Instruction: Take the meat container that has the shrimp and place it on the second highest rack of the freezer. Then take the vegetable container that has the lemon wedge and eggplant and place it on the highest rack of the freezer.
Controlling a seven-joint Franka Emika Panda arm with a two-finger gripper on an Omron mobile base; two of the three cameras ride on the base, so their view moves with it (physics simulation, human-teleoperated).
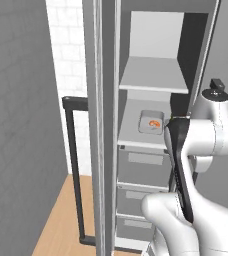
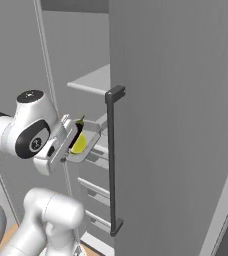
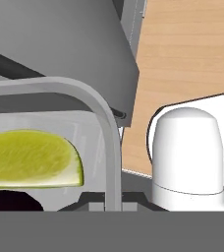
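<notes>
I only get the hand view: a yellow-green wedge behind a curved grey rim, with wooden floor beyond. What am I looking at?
Observer: That is the lemon wedge in the shallow grey-rimmed vegetable container. In the right base view the two-finger gripper is shut on it and holds it tilted.
Visitor: Anything else in it?
Observer: A dark purple eggplant lies beside the lemon.
Visitor: Where is it going?
Observer: Into the tall grey freezer, whose door is open. The container hangs lower than the highest rack.
Visitor: Is something inside?
Observer: The left base view shows a small grey meat container with an orange shrimp on the second highest rack.
</notes>
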